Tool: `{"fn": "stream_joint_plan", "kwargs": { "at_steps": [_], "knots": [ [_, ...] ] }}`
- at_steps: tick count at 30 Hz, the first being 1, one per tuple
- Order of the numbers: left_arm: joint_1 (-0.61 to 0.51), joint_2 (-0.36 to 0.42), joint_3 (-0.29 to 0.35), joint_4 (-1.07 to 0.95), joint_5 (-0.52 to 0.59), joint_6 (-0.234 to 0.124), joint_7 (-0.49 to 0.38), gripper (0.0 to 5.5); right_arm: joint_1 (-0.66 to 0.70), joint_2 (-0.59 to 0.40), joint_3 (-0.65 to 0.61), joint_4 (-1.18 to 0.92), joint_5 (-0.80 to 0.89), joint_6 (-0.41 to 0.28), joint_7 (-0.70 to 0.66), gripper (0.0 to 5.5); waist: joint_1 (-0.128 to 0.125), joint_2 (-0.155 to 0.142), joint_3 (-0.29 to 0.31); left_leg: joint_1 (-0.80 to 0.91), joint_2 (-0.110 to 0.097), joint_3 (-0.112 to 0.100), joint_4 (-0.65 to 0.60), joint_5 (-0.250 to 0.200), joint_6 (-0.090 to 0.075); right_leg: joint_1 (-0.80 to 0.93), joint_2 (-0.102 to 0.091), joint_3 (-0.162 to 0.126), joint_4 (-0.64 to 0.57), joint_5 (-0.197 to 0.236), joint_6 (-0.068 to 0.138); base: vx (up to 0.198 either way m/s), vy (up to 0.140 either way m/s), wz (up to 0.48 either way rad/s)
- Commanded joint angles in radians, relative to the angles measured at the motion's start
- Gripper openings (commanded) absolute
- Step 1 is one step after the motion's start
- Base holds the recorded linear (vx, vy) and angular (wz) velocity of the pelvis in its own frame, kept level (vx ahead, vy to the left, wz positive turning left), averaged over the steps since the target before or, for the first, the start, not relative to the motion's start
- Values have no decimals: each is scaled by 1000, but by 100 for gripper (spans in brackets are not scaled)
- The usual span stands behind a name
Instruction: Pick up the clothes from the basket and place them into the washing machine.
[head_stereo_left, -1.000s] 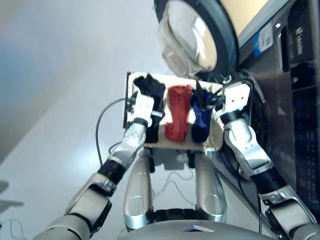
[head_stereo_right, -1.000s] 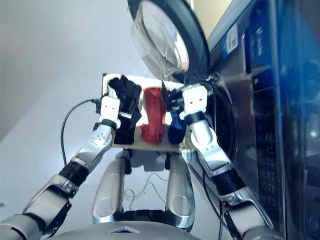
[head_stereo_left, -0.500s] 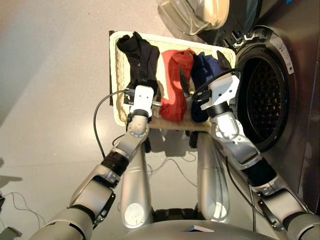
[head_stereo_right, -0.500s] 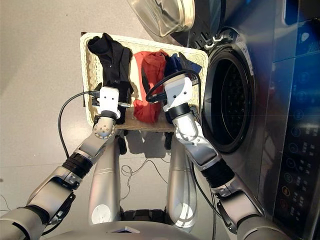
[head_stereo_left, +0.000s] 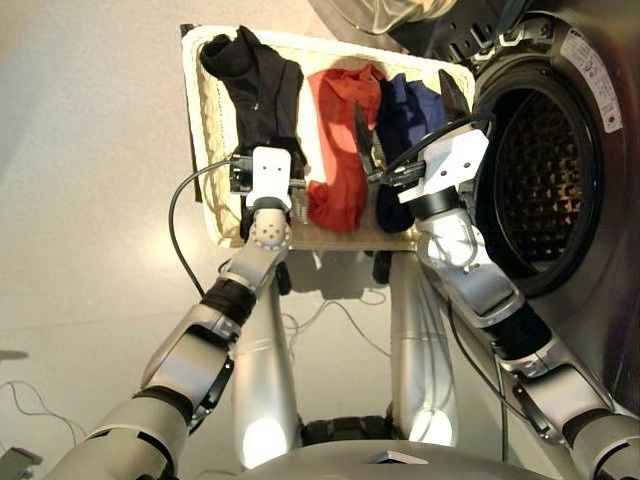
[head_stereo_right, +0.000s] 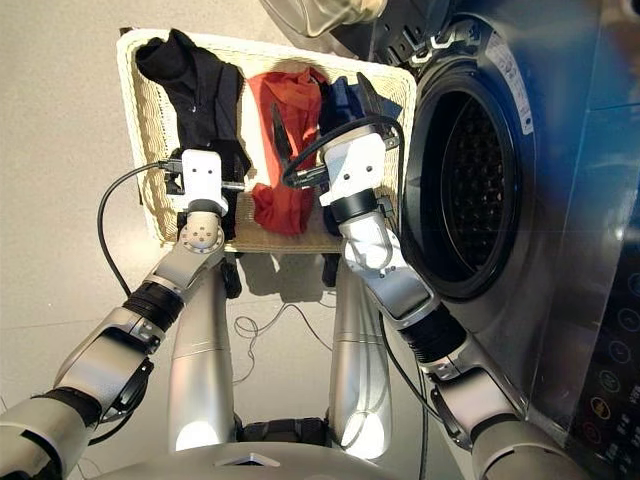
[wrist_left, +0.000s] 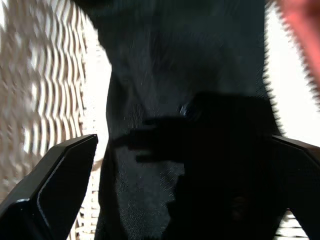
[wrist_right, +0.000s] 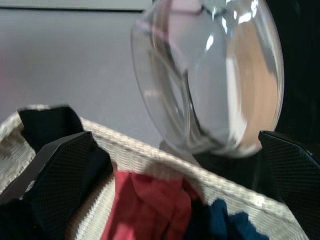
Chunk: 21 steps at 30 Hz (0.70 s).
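Observation:
The cream wicker basket (head_stereo_left: 200, 160) lies on the floor in front of me, holding the clothes side by side: a black garment (head_stereo_left: 262, 85), a red one (head_stereo_left: 335, 160) and a navy one (head_stereo_left: 402, 115). My left gripper (wrist_left: 184, 142) is open just above the black garment, which fills its wrist view. Over the navy and red garments my right gripper (head_stereo_left: 405, 115) is open and empty, with its fingers (wrist_right: 55, 165) pointing at the basket's far rim. To the right is the washing machine (head_stereo_left: 590, 60), its round drum opening (head_stereo_left: 545, 180) uncovered.
The machine's glass door (wrist_right: 210, 75) hangs open beyond the basket's far right corner. A control panel (head_stereo_right: 610, 380) runs down the machine's front at the right. Thin cables (head_stereo_left: 330, 320) lie on the grey floor (head_stereo_left: 90, 200) near the basket's near edge.
The camera has tilted down, shifting the whole picture. Both grippers have edged a little farther over the basket and stay open. The clothes have not moved.

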Motion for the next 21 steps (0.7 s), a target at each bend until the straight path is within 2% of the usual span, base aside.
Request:
{"fn": "stream_joint_plan", "kwargs": {
  "at_steps": [1,6,14,21],
  "knots": [
    [-33,21,2,14,-14,-22,16,550,7,3,-16,-144,-29,-77,-2,550,-2,-16,-12,24,33,-26,132,-185,-14,9,-36,41,18,-64,108,0,0,0],
    [-80,19,-22,73,-63,-25,-19,550,-11,16,1,-154,4,-79,15,550,-9,-27,-12,-12,36,-29,159,-188,-14,-25,-35,46,34,-64,110,0,0,0],
    [-126,1,-38,175,-69,-10,-16,550,-25,21,25,-148,54,-87,17,550,-15,-34,-12,-42,36,-37,175,-185,-17,-53,-38,50,50,-65,111,0,0,0],
    [-166,1,-42,276,-108,-4,-38,550,-36,9,28,-155,80,-93,17,550,-22,-43,-12,-70,35,-42,194,-184,-18,-80,-30,62,58,-58,110,0,0,0]
  ]
}}
